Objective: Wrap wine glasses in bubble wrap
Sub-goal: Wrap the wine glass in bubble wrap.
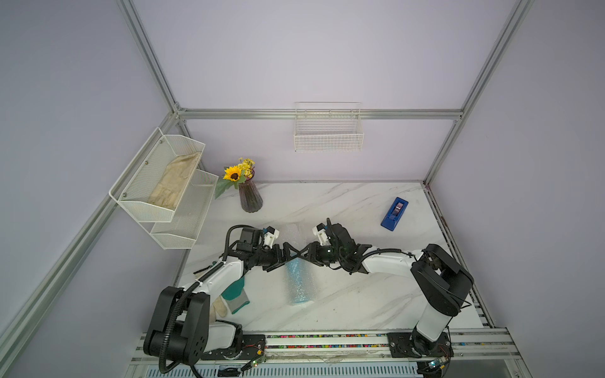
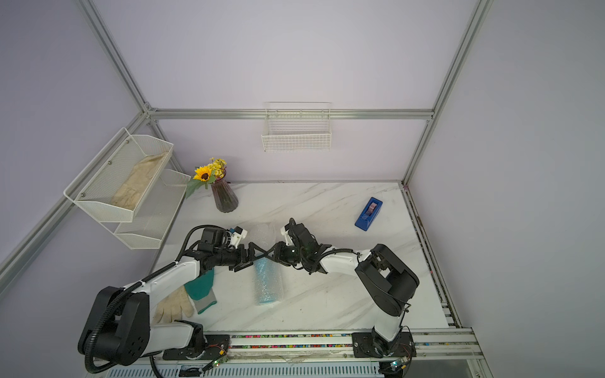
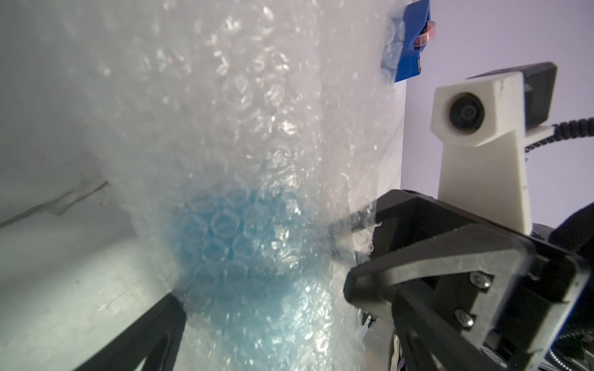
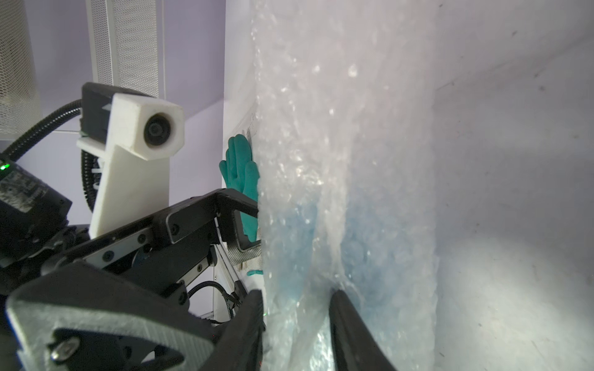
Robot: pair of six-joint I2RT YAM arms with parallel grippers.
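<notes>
The bubble wrap (image 1: 298,288) (image 2: 268,284) lies as a long roll in the middle of the table. The light-blue wine glass (image 1: 295,273) (image 3: 231,244) (image 4: 363,250) shows through it. Both grippers meet over the roll's middle. My left gripper (image 1: 289,258) (image 2: 258,258) (image 3: 289,337) is open wide and straddles the roll. Facing it, my right gripper (image 1: 304,255) (image 2: 275,255) (image 4: 297,308) has its jaws parted, with a raised fold of wrap (image 4: 321,225) in the gap. One of its fingers (image 4: 344,321) dents the film.
A dark vase of flowers (image 1: 250,196) stands at the back left. A blue tape dispenser (image 1: 394,213) lies at the back right. A teal glove (image 1: 235,291) and a cream glove (image 1: 219,309) lie under the left arm. Mesh shelves (image 1: 163,189) and a wire basket (image 1: 328,131) hang on the walls.
</notes>
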